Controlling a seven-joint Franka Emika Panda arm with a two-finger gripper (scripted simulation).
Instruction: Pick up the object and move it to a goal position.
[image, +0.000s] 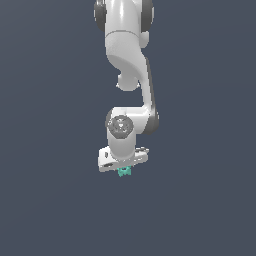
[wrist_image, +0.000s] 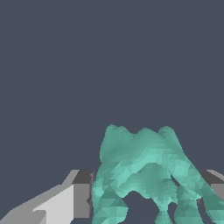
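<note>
The object (image: 124, 172) is a tiny teal-green jagged piece with pointed prongs. In the exterior view it pokes out just below the white hand of the arm, at the middle of the picture. My gripper (image: 124, 170) is closed around it; the fingers themselves are mostly hidden behind the hand there. In the wrist view the object (wrist_image: 144, 170) fills the space between the two fingers (wrist_image: 81, 194), which press against its sides.
A plain dark grey-blue background surrounds the arm in both views. The white arm (image: 127, 65) reaches down from the top of the exterior view. No goal marker shows.
</note>
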